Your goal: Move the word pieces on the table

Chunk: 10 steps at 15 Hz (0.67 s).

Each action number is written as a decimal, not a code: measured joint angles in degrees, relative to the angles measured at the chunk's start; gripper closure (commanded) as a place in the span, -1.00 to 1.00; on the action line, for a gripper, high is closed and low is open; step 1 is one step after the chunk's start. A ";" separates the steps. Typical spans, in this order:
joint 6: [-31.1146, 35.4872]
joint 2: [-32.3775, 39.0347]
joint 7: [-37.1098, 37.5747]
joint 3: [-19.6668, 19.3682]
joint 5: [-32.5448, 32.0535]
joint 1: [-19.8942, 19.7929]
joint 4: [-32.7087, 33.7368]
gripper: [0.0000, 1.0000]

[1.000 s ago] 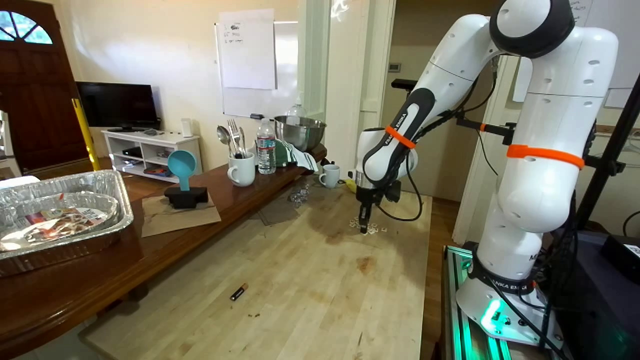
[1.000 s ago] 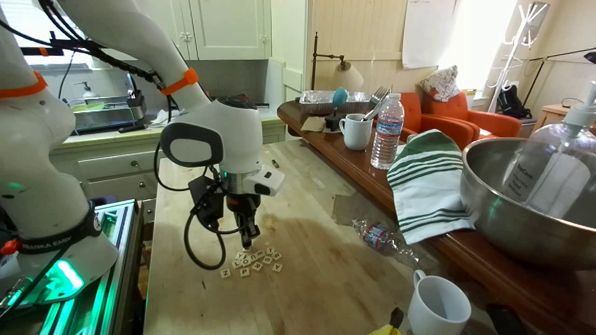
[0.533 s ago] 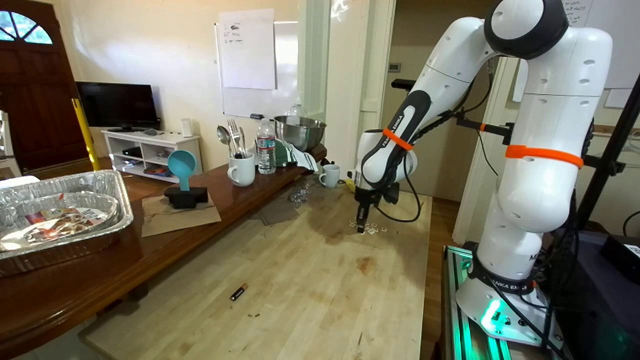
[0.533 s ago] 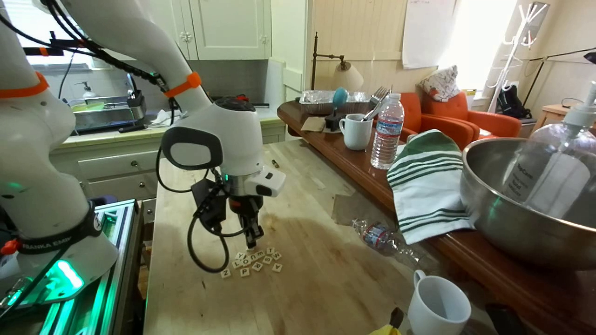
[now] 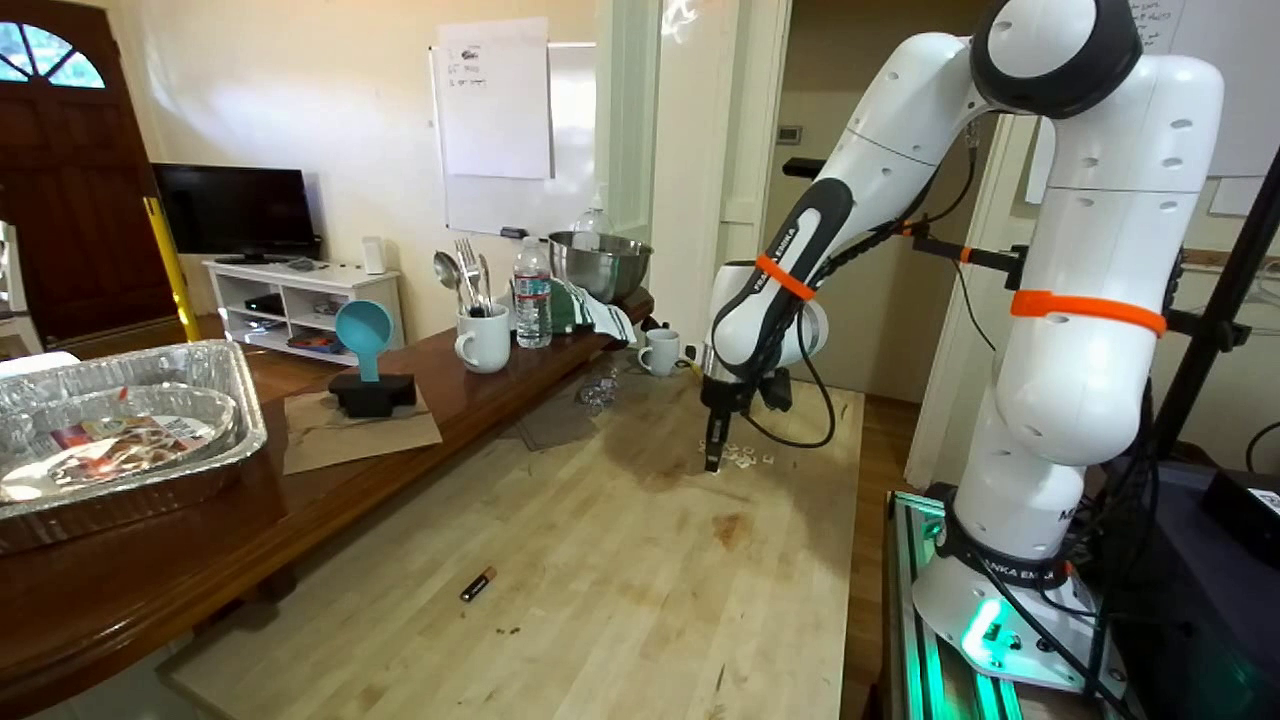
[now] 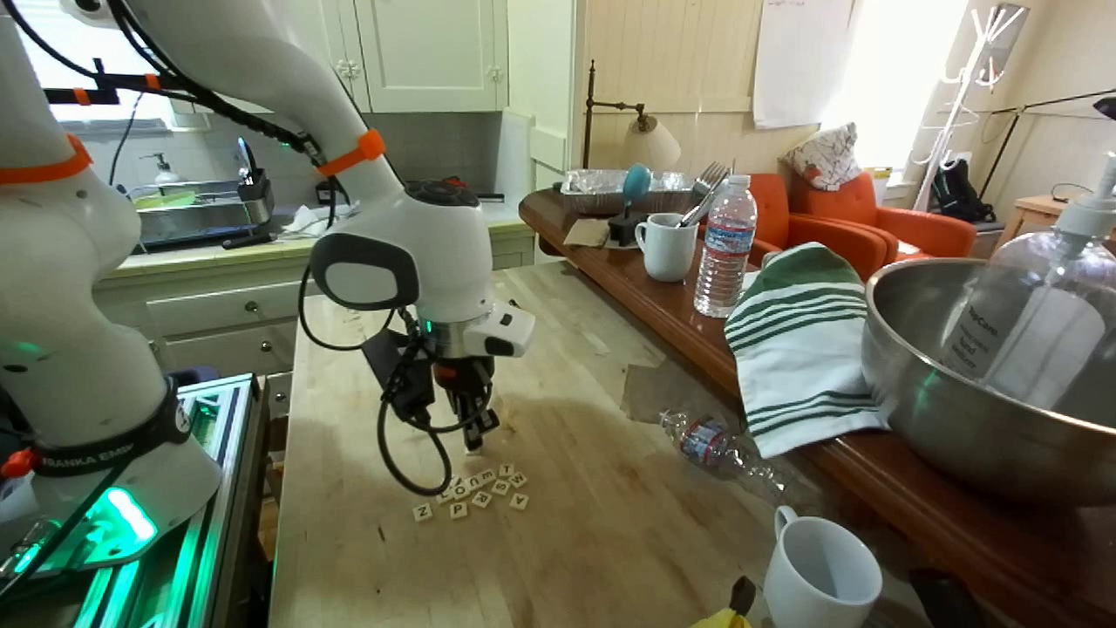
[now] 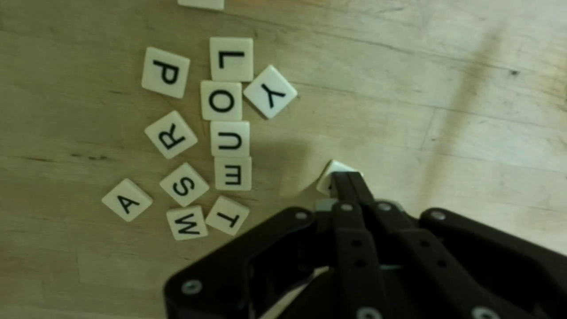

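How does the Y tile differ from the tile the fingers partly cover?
The Y tile shows its whole letter; the fingers hide part of the covered tile, so its letter can't be read. The Y tile sits right beside the O tile; the covered tile lies apart from the others. Both are whitish.

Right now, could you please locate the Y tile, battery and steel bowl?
Y tile [image 7: 270, 92], wrist view: lettered face.
Battery [image 5: 476, 586], in an exterior view: black body.
Steel bowl [image 6: 968, 443], in an exterior view: outer wall.
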 measured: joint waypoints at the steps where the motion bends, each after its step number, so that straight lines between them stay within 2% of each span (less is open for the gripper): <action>1: 0.02 0.01 -0.50 0.28 0.00 0.11 0.01 1.00; 10: 0.88 0.24 -4.31 2.71 0.00 0.90 0.03 1.00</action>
